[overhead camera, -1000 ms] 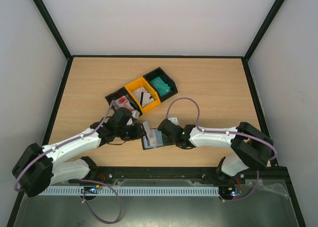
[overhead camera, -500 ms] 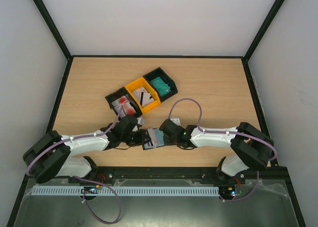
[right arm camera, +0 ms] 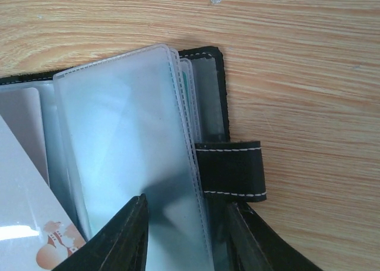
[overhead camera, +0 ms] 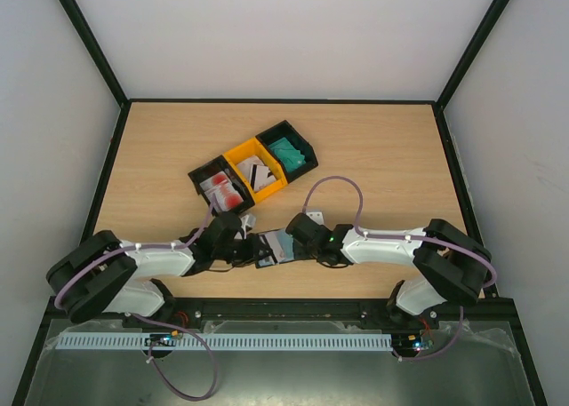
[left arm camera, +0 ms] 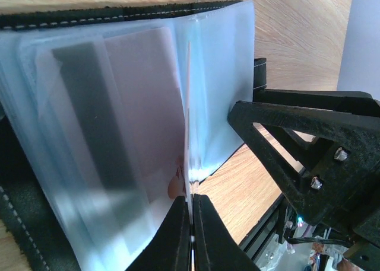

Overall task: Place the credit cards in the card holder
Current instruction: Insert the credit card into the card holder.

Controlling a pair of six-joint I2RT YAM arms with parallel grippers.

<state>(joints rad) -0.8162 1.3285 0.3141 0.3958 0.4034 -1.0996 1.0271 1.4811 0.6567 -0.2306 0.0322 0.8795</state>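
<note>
**Left gripper pinches a card at the open holder**

The holder [overhead camera: 271,248] lies open on the table [overhead camera: 382,157], near the front edge and about midway between left and right, with both grippers meeting over it. The left gripper [overhead camera: 249,246] comes in from the left and the right gripper [overhead camera: 288,243] from the right.

In the left wrist view the left gripper [left arm camera: 191,203] is clenched on a card [left arm camera: 189,123]. The card is seen edge-on as a thin white line rising between the holder's clear sleeves [left arm camera: 219,87]. An orange mark shows on the card's left face just above the fingertips. The holder's black stitched edge [left arm camera: 119,15] runs along the top of that view.

In the right wrist view the right gripper [right arm camera: 187,223] is released, its fingers [right arm camera: 119,238] standing apart. One finger covers part of a clear sleeve [right arm camera: 130,140] and the other is just past the sleeve's edge, beside the black tab [right arm camera: 231,170]. The same card [right arm camera: 29,217], white with an orange figure, enters at the lower left over the sleeves. Whether its edge is inside a pocket cannot be told.

Farther back and slightly left stands a slanted row of three bins. The left black bin [overhead camera: 203,166] holds red-and-white cards [overhead camera: 222,190]. The yellow bin [overhead camera: 274,189] holds white striped cards [overhead camera: 258,173]. The right black bin [overhead camera: 274,131] holds teal cards [overhead camera: 288,152].
</note>
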